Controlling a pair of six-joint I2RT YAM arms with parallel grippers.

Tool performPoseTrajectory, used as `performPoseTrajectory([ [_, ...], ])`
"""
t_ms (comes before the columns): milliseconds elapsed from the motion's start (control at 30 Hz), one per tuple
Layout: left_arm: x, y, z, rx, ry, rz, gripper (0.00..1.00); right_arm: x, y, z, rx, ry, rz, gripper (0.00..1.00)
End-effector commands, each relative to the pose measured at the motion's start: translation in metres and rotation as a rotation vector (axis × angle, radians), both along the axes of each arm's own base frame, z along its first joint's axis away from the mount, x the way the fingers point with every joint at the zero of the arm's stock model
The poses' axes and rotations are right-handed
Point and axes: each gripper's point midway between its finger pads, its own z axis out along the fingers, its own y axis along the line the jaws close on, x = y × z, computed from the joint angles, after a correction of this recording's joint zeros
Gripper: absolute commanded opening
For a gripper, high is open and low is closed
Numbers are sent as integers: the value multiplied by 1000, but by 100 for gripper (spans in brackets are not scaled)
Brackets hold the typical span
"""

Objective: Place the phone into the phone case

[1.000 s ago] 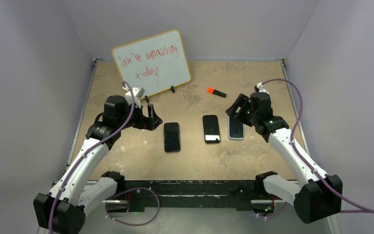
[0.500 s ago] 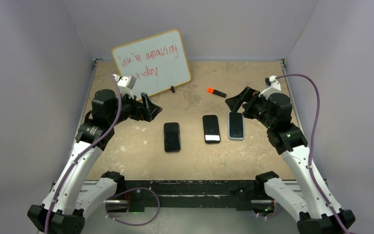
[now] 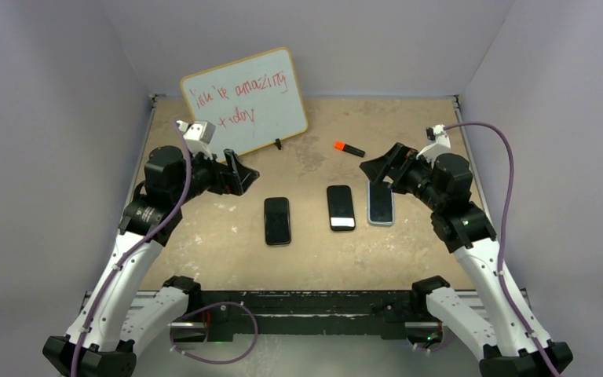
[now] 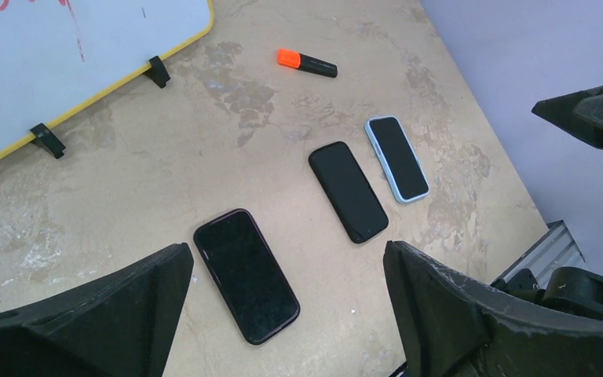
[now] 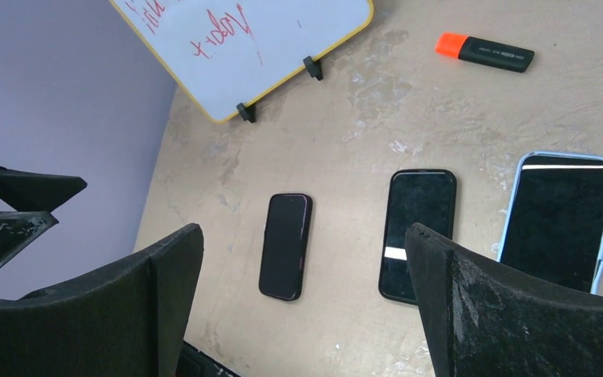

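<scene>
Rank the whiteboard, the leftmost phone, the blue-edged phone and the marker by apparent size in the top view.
1. whiteboard
2. leftmost phone and blue-edged phone: too alike to rank
3. marker

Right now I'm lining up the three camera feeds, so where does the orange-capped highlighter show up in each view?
Top external: the highlighter lies just right of centre, towards the table's far side, right of the whiteboard.
Left wrist: highlighter at top centre, orange cap pointing left.
Right wrist: highlighter at upper right, orange cap pointing left.
Shared landmark: the whiteboard, left of it in all three views.
</scene>
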Motion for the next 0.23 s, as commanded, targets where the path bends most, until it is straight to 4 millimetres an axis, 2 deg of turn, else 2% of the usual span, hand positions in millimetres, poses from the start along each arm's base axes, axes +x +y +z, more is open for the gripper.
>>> performPoseTrajectory([
  [0, 5, 3, 16, -20, -50, 23, 97, -1, 4, 10, 26, -37, 22, 99],
  [200, 5, 2, 16, -27, -52, 22, 97, -1, 5, 10, 31, -38, 24, 99],
])
